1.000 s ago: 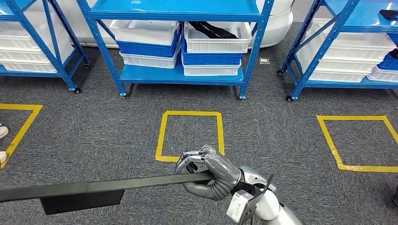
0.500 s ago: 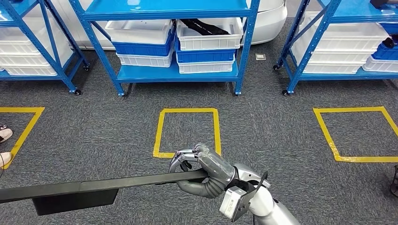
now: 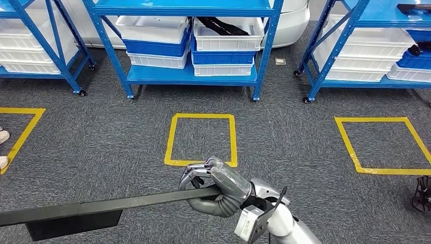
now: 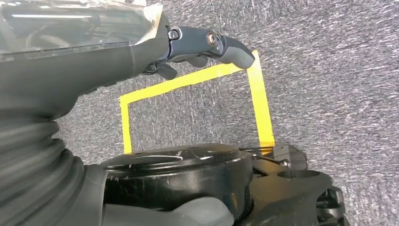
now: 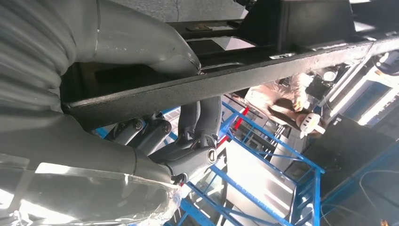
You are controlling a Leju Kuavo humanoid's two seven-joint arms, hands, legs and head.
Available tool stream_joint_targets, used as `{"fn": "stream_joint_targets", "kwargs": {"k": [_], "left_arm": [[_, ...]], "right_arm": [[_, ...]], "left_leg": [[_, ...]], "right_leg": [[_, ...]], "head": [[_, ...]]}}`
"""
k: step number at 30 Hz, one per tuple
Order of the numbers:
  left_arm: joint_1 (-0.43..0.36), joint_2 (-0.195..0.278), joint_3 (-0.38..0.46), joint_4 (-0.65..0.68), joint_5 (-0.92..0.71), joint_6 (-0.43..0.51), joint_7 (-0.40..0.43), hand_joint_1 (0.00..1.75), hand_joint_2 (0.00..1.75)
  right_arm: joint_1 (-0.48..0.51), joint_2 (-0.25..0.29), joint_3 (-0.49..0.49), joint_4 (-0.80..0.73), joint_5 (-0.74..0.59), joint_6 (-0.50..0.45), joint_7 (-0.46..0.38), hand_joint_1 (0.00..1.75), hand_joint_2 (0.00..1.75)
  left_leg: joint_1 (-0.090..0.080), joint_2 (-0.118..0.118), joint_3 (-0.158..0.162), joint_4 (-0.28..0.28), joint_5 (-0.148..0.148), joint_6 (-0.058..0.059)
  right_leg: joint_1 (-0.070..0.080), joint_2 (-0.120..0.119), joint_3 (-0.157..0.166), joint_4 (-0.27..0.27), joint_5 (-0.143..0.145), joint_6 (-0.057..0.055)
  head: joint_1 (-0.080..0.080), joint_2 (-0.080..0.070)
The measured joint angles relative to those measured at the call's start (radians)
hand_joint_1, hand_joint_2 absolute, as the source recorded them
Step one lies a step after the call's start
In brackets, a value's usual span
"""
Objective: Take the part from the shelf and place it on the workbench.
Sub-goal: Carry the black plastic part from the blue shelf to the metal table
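Note:
The part point(image 3: 101, 207) is a long black flat bar with a wider block under its far end. It reaches from my right hand to the left edge of the head view, held low over the grey carpet. My right hand point(image 3: 216, 185) grips the bar's near end, fingers curled over the top and thumb underneath. The right wrist view shows the same bar point(image 5: 211, 87) running across the picture with the dark fingers point(image 5: 188, 141) wrapped round it. My left hand point(image 4: 202, 44) hangs above the carpet and holds nothing, one finger stretched out.
Blue shelves point(image 3: 188, 76) with white and blue bins stand ahead; one bin holds another black part point(image 3: 223, 25). More shelves stand at the far left and right. Yellow taped squares point(image 3: 201, 140) point(image 3: 381, 145) mark the carpet. A person's shoes point(image 3: 2, 137) are at the left edge.
The whole picture has shifted, so the camera has moved: the shelves and squares sit a little further left. My right hand keeps its grip on the bar.

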Motion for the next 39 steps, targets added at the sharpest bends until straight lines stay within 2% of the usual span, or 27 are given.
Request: {"fn": "stream_joint_targets", "kwargs": {"k": [2, 3, 4, 5, 6, 7, 8, 10, 11, 13, 15, 18, 19, 20, 21, 23, 24, 25, 28, 30, 31, 33, 34, 35, 36, 38, 39], "left_arm": [[0.000, 0.000, 0.000, 0.000, 0.001, 0.001, -0.002, 0.00, 1.75], [0.000, 0.000, 0.000, 0.000, 0.001, 0.001, -0.003, 0.00, 1.75], [0.000, 0.000, 0.000, 0.000, 0.001, 0.000, -0.004, 0.00, 1.75], [0.000, 0.000, 0.000, 0.000, 0.001, 0.000, -0.005, 0.00, 1.75], [0.000, 0.000, 0.000, 0.000, 0.001, 0.000, -0.006, 0.00, 1.75], [0.000, -0.001, 0.000, 0.000, 0.001, 0.000, -0.007, 0.00, 1.75], [0.000, -0.001, 0.000, 0.001, 0.000, 0.000, -0.008, 0.00, 1.75], [-0.001, -0.001, 0.000, 0.002, -0.001, 0.000, -0.010, 0.00, 1.75], [-0.001, -0.001, 0.000, 0.003, -0.001, 0.000, -0.011, 0.00, 1.75], [-0.001, -0.001, 0.000, 0.004, -0.001, 0.000, -0.013, 0.00, 1.75], [-0.001, -0.001, 0.000, 0.005, -0.001, 0.000, -0.014, 0.00, 1.75], [-0.001, -0.001, 0.000, 0.005, -0.001, 0.000, -0.014, 0.00, 1.75], [-0.001, -0.001, 0.000, 0.005, -0.001, 0.000, -0.014, 0.00, 1.75], [-0.001, -0.001, 0.000, 0.005, 0.000, 0.001, -0.014, 0.00, 1.75], [-0.001, -0.001, 0.000, 0.005, 0.000, 0.001, -0.014, 0.00, 1.75], [-0.001, -0.001, 0.000, 0.006, 0.000, 0.001, -0.014, 0.00, 1.75], [-0.001, -0.001, 0.000, 0.006, 0.001, 0.001, -0.014, 0.00, 1.75], [-0.001, -0.001, 0.000, 0.006, 0.001, 0.002, -0.014, 0.00, 1.75], [0.001, -0.002, 0.005, 0.008, 0.023, 0.019, -0.022, 0.00, 1.75], [0.003, -0.001, 0.017, 0.008, 0.046, 0.034, -0.029, 0.00, 1.75], [0.004, 0.001, 0.023, 0.009, 0.055, 0.035, -0.028, 0.00, 1.75], [0.007, 0.010, 0.036, 0.012, 0.075, 0.035, -0.019, 0.00, 1.75], [0.009, 0.014, 0.044, 0.015, 0.088, 0.039, -0.012, 0.00, 1.75], [0.011, 0.018, 0.053, 0.018, 0.103, 0.048, -0.004, 0.00, 1.75], [0.015, 0.022, 0.063, 0.022, 0.117, 0.058, 0.002, 0.00, 1.75], [0.023, 0.029, 0.084, 0.029, 0.134, 0.077, 0.009, 0.00, 1.75], [0.026, 0.031, 0.096, 0.032, 0.137, 0.083, 0.009, 0.00, 1.75]], "right_arm": [[0.002, -0.002, 0.002, -0.001, -0.001, 0.000, 0.000, 1.75, 1.75], [0.003, -0.003, 0.003, -0.001, -0.001, 0.000, 0.000, 1.75, 1.75], [0.005, -0.005, 0.004, -0.001, -0.001, 0.000, 0.000, 1.75, 1.75], [0.005, -0.007, 0.005, -0.001, -0.001, 0.001, 0.000, 1.75, 1.75], [0.006, -0.008, 0.006, -0.001, -0.001, 0.001, 0.000, 1.75, 1.75], [0.005, -0.009, 0.006, -0.001, -0.001, 0.001, 0.000, 1.75, 1.75], [0.005, -0.009, 0.006, -0.002, -0.001, 0.001, 0.000, 1.75, 1.75], [0.004, -0.009, 0.007, -0.003, -0.001, 0.001, 0.000, 1.75, 1.75], [0.003, -0.010, 0.007, -0.004, -0.001, 0.002, 0.000, 1.75, 1.75], [0.002, -0.010, 0.008, -0.004, -0.002, 0.003, 0.000, 1.75, 1.75], [0.000, -0.009, 0.009, -0.005, -0.002, 0.004, 0.000, 1.75, 1.75], [0.000, -0.008, 0.010, -0.006, -0.005, 0.006, 0.000, 1.75, 1.75], [0.000, -0.008, 0.011, -0.006, -0.005, 0.008, 0.000, 1.75, 1.75], [0.000, -0.008, 0.011, -0.006, -0.006, 0.009, 0.000, 1.75, 1.75], [0.000, -0.008, 0.012, -0.006, -0.006, 0.010, 0.000, 1.75, 1.75], [-0.001, -0.008, 0.013, -0.006, -0.005, 0.010, 0.000, 1.75, 1.75], [-0.002, -0.008, 0.014, -0.006, -0.003, 0.010, 0.000, 1.75, 1.75], [-0.002, -0.009, 0.014, -0.006, 0.000, 0.009, 0.000, 1.75, 1.75], [-0.002, -0.013, 0.012, -0.007, 0.014, 0.003, 0.009, 1.75, 1.75], [0.001, -0.020, 0.008, -0.009, 0.027, -0.001, 0.018, 1.75, 1.75], [0.004, -0.024, 0.004, -0.009, 0.034, -0.003, 0.022, 1.75, 1.75], [0.012, -0.032, -0.004, -0.009, 0.050, -0.007, 0.027, 1.75, 1.75], [0.017, -0.036, -0.006, -0.009, 0.056, -0.009, 0.030, 1.75, 1.75], [0.021, -0.039, -0.007, -0.009, 0.061, -0.009, 0.033, 1.75, 1.75], [0.023, -0.042, -0.008, -0.010, 0.066, -0.010, 0.035, 1.75, 1.75], [0.025, -0.046, -0.009, -0.012, 0.072, -0.010, 0.039, 1.75, 1.75], [0.026, -0.048, -0.010, -0.014, 0.073, -0.010, 0.039, 1.75, 1.75]], "left_leg": [[0.000, 0.004, -0.013, -0.001, 0.010, 0.003], [0.000, 0.005, -0.020, -0.001, 0.015, 0.002], [0.000, 0.005, -0.026, 0.000, 0.019, 0.001], [0.001, 0.005, -0.030, 0.000, 0.023, -0.002], [0.002, 0.005, -0.033, 0.002, 0.025, -0.005], [0.002, 0.005, -0.035, 0.004, 0.027, -0.009], [0.001, 0.005, -0.038, 0.008, 0.028, -0.014], [-0.001, 0.004, -0.044, 0.013, 0.031, -0.026], [-0.002, 0.004, -0.047, 0.014, 0.034, -0.033], [0.002, 0.003, -0.053, 0.016, 0.036, -0.044], [0.005, 0.002, -0.074, 0.062, -0.003, -0.052], [0.006, 0.000, -0.145, 0.246, -0.111, -0.060], [0.006, 0.000, -0.157, 0.286, -0.127, -0.059], [0.006, 0.000, -0.149, 0.291, -0.123, -0.057], [0.006, 0.000, -0.122, 0.256, -0.102, -0.052], [0.004, -0.002, -0.037, 0.121, -0.052, -0.037], [0.002, -0.003, -0.006, 0.065, -0.038, -0.031], [-0.002, -0.003, 0.010, 0.031, -0.034, -0.025], [-0.007, -0.002, 0.008, 0.009, -0.024, -0.012], [-0.004, 0.001, 0.008, -0.007, -0.006, -0.001], [-0.002, 0.003, 0.006, -0.012, 0.002, 0.002], [-0.003, 0.004, -0.005, -0.012, 0.010, 0.004], [-0.003, 0.005, -0.010, -0.012, 0.013, 0.003], [-0.003, 0.005, -0.013, -0.011, 0.015, 0.001], [-0.002, 0.006, -0.015, -0.010, 0.016, -0.001], [-0.002, 0.006, -0.017, -0.005, 0.016, -0.006], [-0.004, 0.005, -0.020, 0.000, 0.015, -0.012]], "right_leg": [[-0.007, 0.000, -0.055, 0.130, -0.065, -0.001], [-0.010, 0.000, -0.077, 0.189, -0.089, 0.002], [-0.014, 0.000, -0.084, 0.220, -0.100, 0.009], [-0.019, 0.000, -0.069, 0.205, -0.093, 0.019], [-0.024, -0.001, -0.035, 0.154, -0.075, 0.030], [-0.029, -0.002, 0.011, 0.076, -0.051, 0.041], [-0.031, -0.001, 0.051, 0.006, -0.033, 0.045], [-0.029, 0.001, 0.088, -0.067, -0.016, 0.036], [-0.025, 0.003, 0.085, -0.067, -0.014, 0.026], [-0.028, 0.004, 0.079, -0.066, -0.006, 0.009], [-0.033, 0.004, 0.073, -0.068, 0.004, -0.009], [-0.025, 0.002, 0.055, -0.067, 0.016, -0.030], [-0.021, 0.002, 0.049, -0.067, 0.020, -0.033], [-0.018, 0.002, 0.045, -0.067, 0.023, -0.034], [-0.014, 0.002, 0.042, -0.067, 0.027, -0.035], [-0.009, 0.003, 0.039, -0.067, 0.032, -0.031], [-0.005, 0.004, 0.037, -0.066, 0.035, -0.028], [-0.004, 0.003, 0.034, -0.065, 0.038, -0.023], [-0.005, -0.001, 0.024, -0.065, 0.048, -0.005], [-0.005, 0.000, 0.005, -0.036, 0.029, 0.000], [-0.006, 0.000, -0.017, 0.011, 0.003, -0.002], [-0.012, 0.000, -0.074, 0.146, -0.061, -0.005], [-0.015, 0.000, -0.094, 0.199, -0.082, -0.001], [-0.019, 0.000, -0.094, 0.215, -0.085, 0.006], [-0.023, 0.000, -0.072, 0.188, -0.073, 0.017], [-0.031, -0.002, 0.009, 0.052, -0.032, 0.035], [-0.032, -0.003, 0.043, -0.010, -0.017, 0.036]], "head": [[0.002, 0.000], [0.002, 0.000], [0.002, 0.000], [0.002, 0.000], [0.002, 0.000], [0.002, 0.000], [0.002, 0.000], [0.002, 0.000], [0.002, 0.000], [0.001, 0.000], [-0.001, 0.000], [-0.003, 0.000], [-0.003, 0.000], [-0.003, 0.000], [-0.003, 0.000], [-0.003, 0.000], [-0.002, 0.000], [-0.002, 0.000], [-0.003, 0.000], [-0.001, 0.000], [-0.001, 0.000], [0.000, 0.000], [0.000, 0.000], [0.000, 0.000], [0.001, 0.000], [0.000, 0.000], [0.000, 0.000]]}}
